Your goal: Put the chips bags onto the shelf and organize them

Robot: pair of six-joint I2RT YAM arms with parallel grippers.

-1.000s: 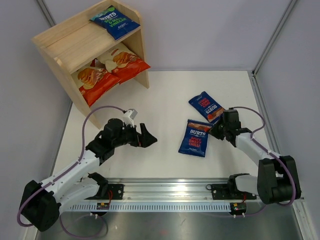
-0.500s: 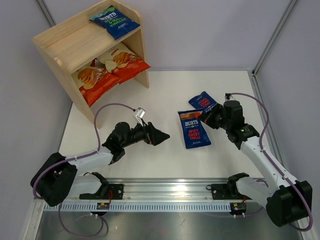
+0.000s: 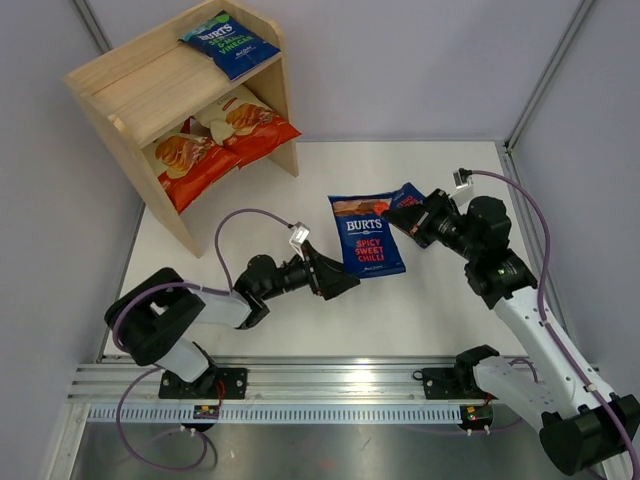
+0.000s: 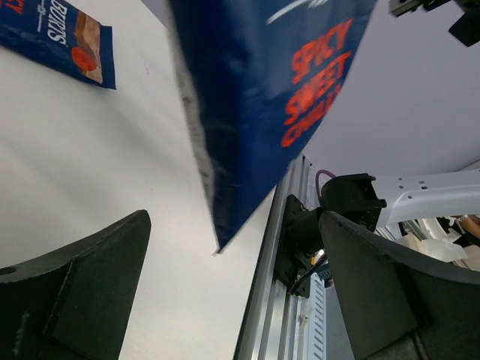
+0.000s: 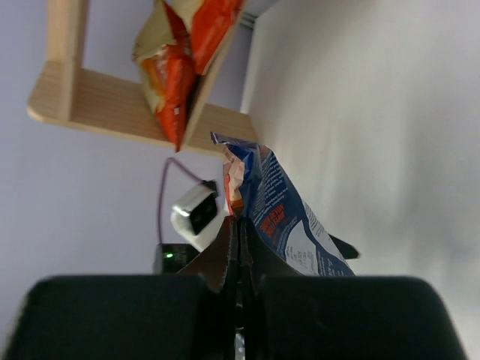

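Robotics laboratory test cell: a white table (image 3: pixel 450 170) enclosed by plain grey panels (image 3: pixel 400 60) on metal posts (image 3: pixel 545 72), with an aluminium mounting rail (image 3: pixel 340 375) along its near edge.

Left arm: base folded, forearm stretched low and nearly level, pointing toward the right arm. Left gripper (image 3: pixel 340 280): jaws spread wide, dark wedge-shaped fingers (image 4: pixel 82 300) well apart, nothing clamped between them. Right arm: raised, elbow bent, wrist angled toward the left arm. Right gripper (image 3: pixel 420 222): jaws pressed together, pinching the edge of a blue Burts bag (image 3: pixel 365 235), which hangs just ahead of its fingertips.
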